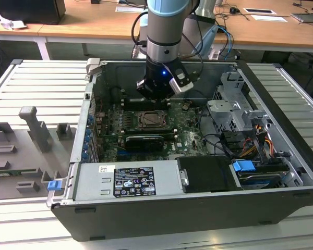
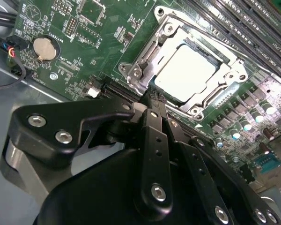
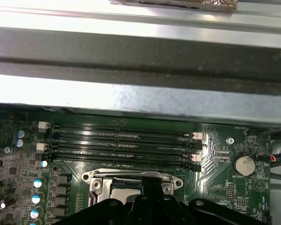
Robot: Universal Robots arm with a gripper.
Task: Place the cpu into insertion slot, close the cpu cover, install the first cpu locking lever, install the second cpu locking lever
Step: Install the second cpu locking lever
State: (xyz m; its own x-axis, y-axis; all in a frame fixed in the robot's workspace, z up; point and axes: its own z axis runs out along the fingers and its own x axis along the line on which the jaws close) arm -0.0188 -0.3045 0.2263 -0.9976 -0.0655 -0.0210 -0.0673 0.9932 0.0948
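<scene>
The cpu lies flat in the insertion slot on the green motherboard, its pale metal top showing. The silvery cpu cover is down over it, framing the chip. My gripper is shut, its black fingers pressed together with nothing seen between them. The fingertips sit at the socket's rim, at one edge of the cover. In the exterior view the gripper hangs inside the open computer case just behind the slot. The first wrist view has the slot's metal frame right beside the gripper's body.
Long black memory slots run beside the socket. A coin battery sits on the board. The case wall stands close behind. A drive cage, loose cables and the power supply crowd the case.
</scene>
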